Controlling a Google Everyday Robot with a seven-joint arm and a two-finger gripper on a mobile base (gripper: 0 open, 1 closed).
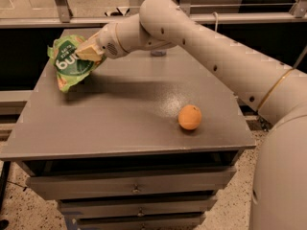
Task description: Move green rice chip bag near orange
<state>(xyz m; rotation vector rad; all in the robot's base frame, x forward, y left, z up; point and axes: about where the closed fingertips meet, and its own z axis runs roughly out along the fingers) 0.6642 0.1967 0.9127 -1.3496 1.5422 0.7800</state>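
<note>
The green rice chip bag [70, 63] is a crinkly light-green bag with a dark green round patch and white lettering. It hangs lifted at the far left of the grey table [120, 123], its lower corner near the surface. My gripper [88, 53] is shut on the bag's right side, its tan fingers [91, 49] pressed into the foil. The orange [190, 117] is a small round fruit resting on the table toward the front right, well apart from the bag and gripper.
My white arm [201, 37] reaches across the back of the table from the right. Drawers [136, 188] sit under the tabletop. A glass rail [57, 18] stands behind the table, and a bottle, mostly hidden by my arm, stands on the back of the table.
</note>
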